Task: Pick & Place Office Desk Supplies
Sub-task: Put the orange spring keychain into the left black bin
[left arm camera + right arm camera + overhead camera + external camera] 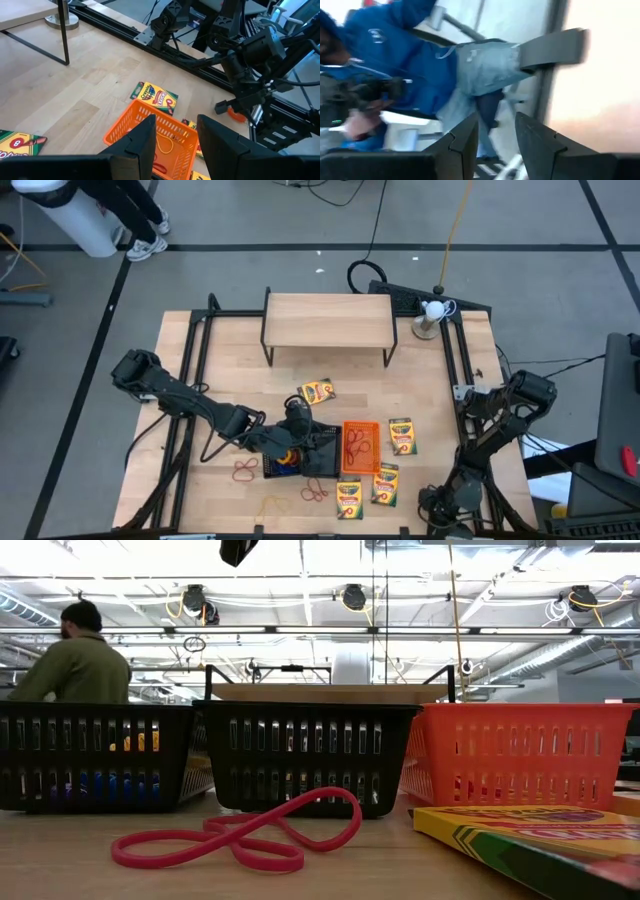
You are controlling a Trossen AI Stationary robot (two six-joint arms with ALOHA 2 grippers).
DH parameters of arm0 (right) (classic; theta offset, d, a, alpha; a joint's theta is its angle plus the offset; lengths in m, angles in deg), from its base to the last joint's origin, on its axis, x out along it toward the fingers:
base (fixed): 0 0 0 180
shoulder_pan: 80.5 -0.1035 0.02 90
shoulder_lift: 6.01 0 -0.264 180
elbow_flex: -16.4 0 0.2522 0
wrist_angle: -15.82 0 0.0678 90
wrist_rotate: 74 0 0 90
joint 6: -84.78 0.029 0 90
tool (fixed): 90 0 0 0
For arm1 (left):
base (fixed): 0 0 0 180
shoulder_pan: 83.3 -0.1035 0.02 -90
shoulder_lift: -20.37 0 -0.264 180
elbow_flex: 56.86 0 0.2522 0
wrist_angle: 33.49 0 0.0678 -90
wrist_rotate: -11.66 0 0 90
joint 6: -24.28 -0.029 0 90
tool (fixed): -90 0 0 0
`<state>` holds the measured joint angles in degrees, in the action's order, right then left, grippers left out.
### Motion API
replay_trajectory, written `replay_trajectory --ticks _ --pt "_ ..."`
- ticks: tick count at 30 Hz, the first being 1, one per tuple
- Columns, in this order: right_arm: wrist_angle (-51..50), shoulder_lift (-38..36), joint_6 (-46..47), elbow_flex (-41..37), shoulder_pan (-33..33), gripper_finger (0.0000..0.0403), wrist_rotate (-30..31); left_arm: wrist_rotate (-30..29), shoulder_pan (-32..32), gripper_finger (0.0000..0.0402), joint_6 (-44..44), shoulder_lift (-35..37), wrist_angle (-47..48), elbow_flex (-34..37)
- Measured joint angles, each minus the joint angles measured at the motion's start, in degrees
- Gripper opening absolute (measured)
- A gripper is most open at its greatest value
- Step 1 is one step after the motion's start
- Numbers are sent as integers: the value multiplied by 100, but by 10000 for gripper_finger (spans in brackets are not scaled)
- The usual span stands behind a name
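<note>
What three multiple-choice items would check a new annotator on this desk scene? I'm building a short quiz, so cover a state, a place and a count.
1. How does the orange tray stand?
A. Upside down
B. Upright with rubber bands in it
C. Upright and bare inside

2. Where is the left gripper?
A. Over the black trays
B. Inside the orange tray
C. Beyond the table's edge

3. How many crayon boxes does the high view show?
A. Two
B. Seven
C. Four

Key: 1 B, as the high and left wrist views show bands lying in the open tray. 2 A, as the high view puts the gripper above the black mesh. 3 C, as four yellow-and-green boxes lie around the trays.
</note>
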<state>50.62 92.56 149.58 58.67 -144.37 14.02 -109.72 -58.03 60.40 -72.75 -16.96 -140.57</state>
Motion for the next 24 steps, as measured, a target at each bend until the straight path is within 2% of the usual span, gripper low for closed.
replay_trajectory --ticks 4,12,24 --pt "-478 -276 180 -10 4 118 -127 0 -2 143 -6 0 0 0" --pt "-2488 -1250 202 -15 17 118 180 2 0 143 -114 0 4 0" --pt "-3865 -2149 -455 -7 34 118 168 0 -13 143 -142 0 4 0"
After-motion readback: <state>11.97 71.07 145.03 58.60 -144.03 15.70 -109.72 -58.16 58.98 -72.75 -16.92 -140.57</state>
